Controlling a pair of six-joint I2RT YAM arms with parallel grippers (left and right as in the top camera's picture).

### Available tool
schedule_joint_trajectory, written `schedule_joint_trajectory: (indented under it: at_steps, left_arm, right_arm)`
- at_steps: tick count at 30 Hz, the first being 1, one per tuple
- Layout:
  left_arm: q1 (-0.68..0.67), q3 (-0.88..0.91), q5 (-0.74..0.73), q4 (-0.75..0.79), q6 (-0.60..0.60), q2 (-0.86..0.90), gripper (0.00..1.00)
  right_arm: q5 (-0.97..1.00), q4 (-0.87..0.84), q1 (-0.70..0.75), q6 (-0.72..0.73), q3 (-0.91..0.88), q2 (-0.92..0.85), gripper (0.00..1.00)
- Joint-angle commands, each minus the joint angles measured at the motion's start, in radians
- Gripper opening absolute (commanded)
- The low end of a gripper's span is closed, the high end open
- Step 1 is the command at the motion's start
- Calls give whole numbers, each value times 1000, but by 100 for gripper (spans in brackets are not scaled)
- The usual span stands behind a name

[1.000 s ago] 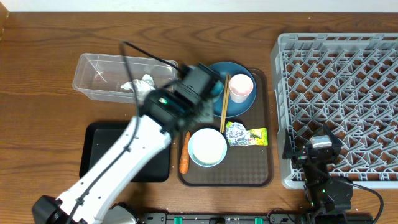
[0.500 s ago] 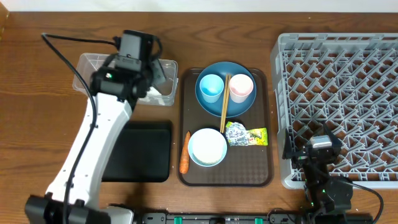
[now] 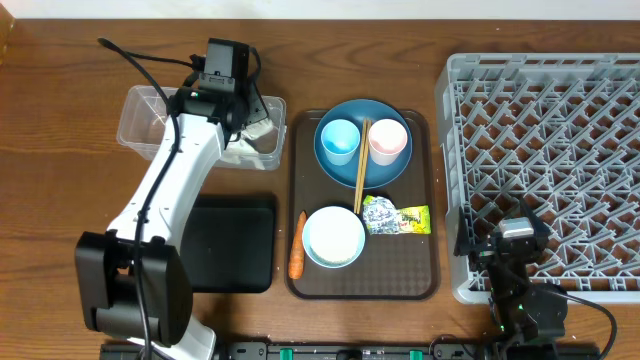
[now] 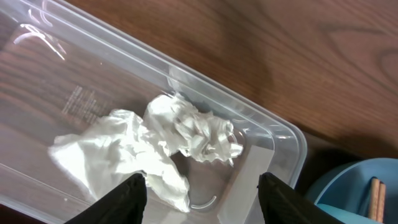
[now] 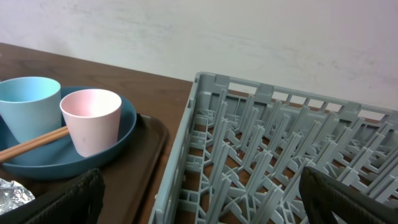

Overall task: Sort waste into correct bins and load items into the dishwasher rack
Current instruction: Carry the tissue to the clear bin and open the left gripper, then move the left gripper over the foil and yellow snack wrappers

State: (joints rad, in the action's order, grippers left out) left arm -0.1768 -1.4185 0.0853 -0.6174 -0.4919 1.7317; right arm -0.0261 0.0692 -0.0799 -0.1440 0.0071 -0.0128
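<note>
Clear tub (image 4: 217,93), faint unreadable lettering (image 4: 76,102), white tissue (image 4: 118,155) inside, left jaws spread above, right jaws spread

I'm seeing a dark-blue plate (image 3: 384,172) holding a light-blue cup (image 3: 338,140) and a pink cup (image 3: 388,141), an orange carrot piece (image 3: 297,250) at nine o'clock of the white bowl (image 3: 334,237), and a grey lattice rack (image 3: 545,160) at three o'clock.

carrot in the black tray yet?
No, the carrot lies on the brown tray, just left of the bowl.
</note>
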Motion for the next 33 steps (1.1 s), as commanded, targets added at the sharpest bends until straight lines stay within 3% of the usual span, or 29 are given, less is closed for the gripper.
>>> schedule_joint_trajectory:
  at_steps: [1,8,14,23,33]
  left_arm:
    - [-3,-15,-21,-16,9,-68,65]
    - [-91,-14,-271,-286,16,-191,95]
    - [-258,14,-395,-419,17,-190,98]
    - [-565,19,-216,-418,-31,-190,93]
    - [-732,21,-117,-413,-106,-189,94]
  right_arm:
    - [0,3,14,-11,-2,2,99]
    - [0,3,14,-11,-2,2,99]
    - [0,3,14,-11,-2,2,99]
    - [0,3,14,-11,-2,2,99]
    - [0,3,14,-10,-2,2,99]
